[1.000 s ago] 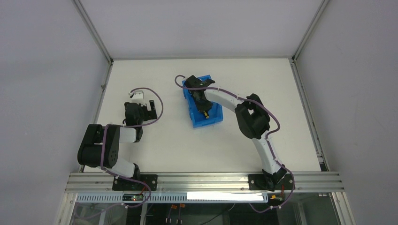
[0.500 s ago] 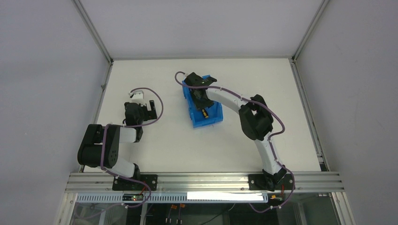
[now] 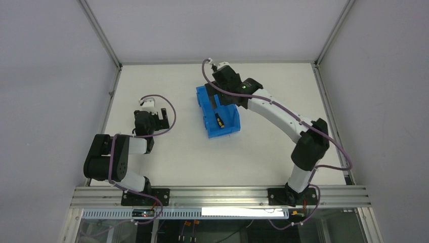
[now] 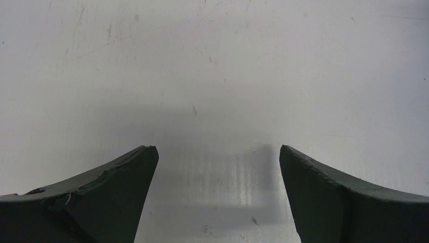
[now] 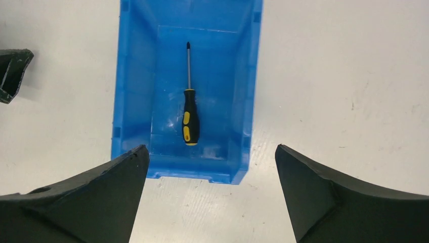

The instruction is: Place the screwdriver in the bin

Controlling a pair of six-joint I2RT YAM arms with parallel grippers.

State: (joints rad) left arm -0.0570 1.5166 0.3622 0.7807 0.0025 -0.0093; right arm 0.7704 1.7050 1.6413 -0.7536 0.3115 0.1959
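Showing the screwdriver (image 5: 190, 116) lying flat on the floor of the bin (image 5: 253, 76).
Right gripper (image 5: 211, 152) hovers by the bin, jaws wide apart and empty; placement appears complete, with nothing evidently left to do.

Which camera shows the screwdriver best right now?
Right wrist: the screwdriver lies whole and unobstructed on the floor of the bin. Top external shows it tiny; left wrist does not show it.

Black-and-yellow screwdriver (image 5: 190, 114) lies flat inside the blue bin (image 5: 132, 91).
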